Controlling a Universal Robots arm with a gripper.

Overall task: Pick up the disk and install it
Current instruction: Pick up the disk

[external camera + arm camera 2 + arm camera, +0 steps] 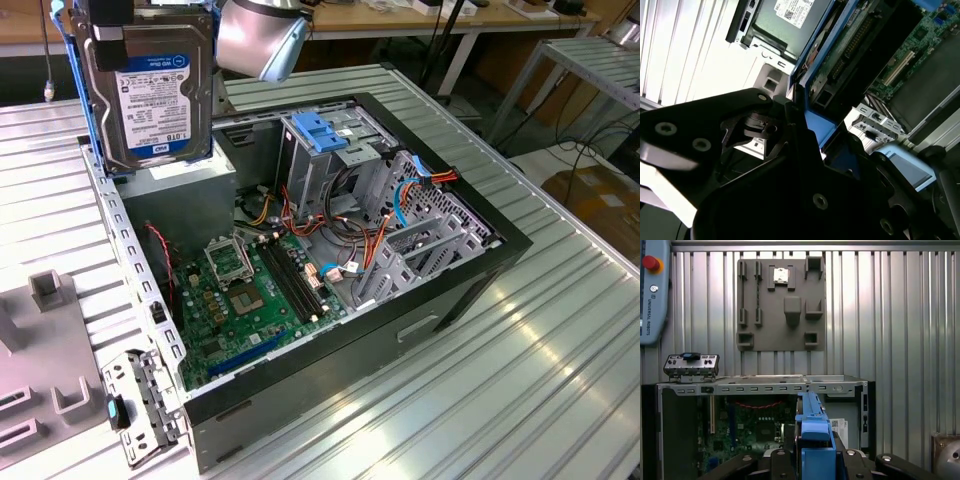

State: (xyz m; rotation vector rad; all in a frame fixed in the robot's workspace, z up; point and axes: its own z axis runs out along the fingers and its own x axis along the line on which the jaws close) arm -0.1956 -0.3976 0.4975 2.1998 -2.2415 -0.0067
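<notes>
The disk [150, 95] hangs upright in the air at the exterior view's upper left, over the power-supply end of the open computer case [470, 275]. Its white label with a blue band faces the camera, and blue rails run along its sides. My gripper [140, 28] is shut on the disk from above. In the first wrist view the disk's blue rail [815, 432] stands edge-on between my black fingers [780, 465]. The second wrist view shows the disk's green circuit-board side [850, 40] and a blue rail [816, 125] against the gripper [812, 150].
Inside the case are a motherboard [240, 300], a grey power-supply box [180, 190], and a metal drive cage topped by a light-blue bracket [320, 130] with loose cables beside it. A grey fixture plate [780, 305] lies on the ribbed metal table [500, 400].
</notes>
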